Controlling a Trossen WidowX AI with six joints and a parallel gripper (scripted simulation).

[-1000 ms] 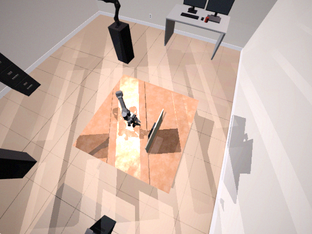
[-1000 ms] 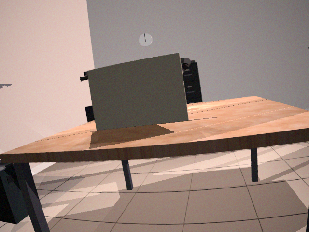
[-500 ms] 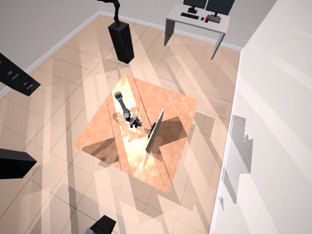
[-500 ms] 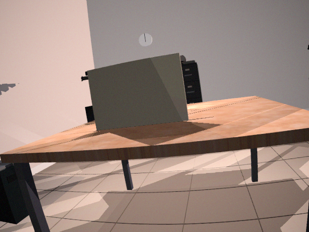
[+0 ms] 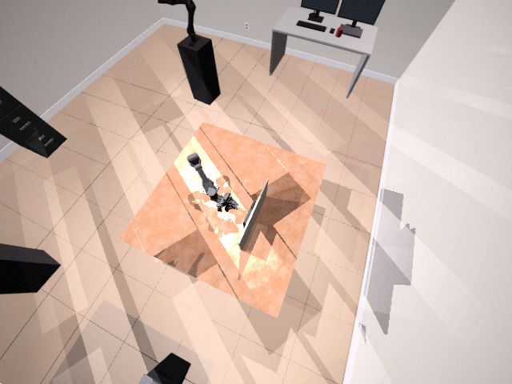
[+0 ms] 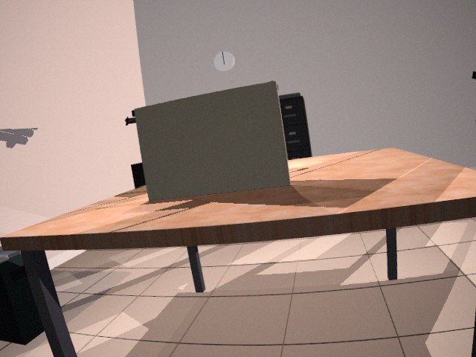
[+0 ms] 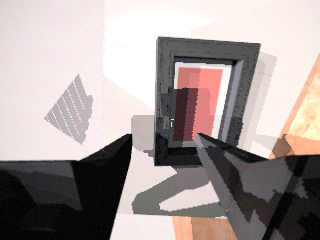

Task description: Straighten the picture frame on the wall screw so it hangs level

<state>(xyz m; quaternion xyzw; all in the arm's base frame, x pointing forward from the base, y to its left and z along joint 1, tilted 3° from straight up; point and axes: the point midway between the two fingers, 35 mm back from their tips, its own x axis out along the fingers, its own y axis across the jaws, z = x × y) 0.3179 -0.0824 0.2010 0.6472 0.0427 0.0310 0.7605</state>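
Note:
The dark picture frame (image 5: pixel 248 215) (image 7: pixel 207 48), with a white mat and a red picture, hangs on the pale side of the upright panel (image 5: pixel 258 207) (image 6: pixel 211 142) (image 7: pixel 132 30). In the wrist view its top edge slopes slightly down to the right; how far it is from level I cannot tell at this slant. My gripper (image 5: pixel 237 206) (image 7: pixel 164 138) is open and empty, in front of the panel and apart from the frame. In the wrist view the right fingertip overlaps the frame's lower part. The screw and notched strip are hidden.
The panel stands upright on the wooden table (image 5: pixel 289 165) (image 6: pixel 384 172) and hides the arm in the exterior view. Shadows of the arm fall across the frame and panel. A desk (image 5: pixel 322 39) and black pedestal (image 5: pixel 200 68) stand far behind.

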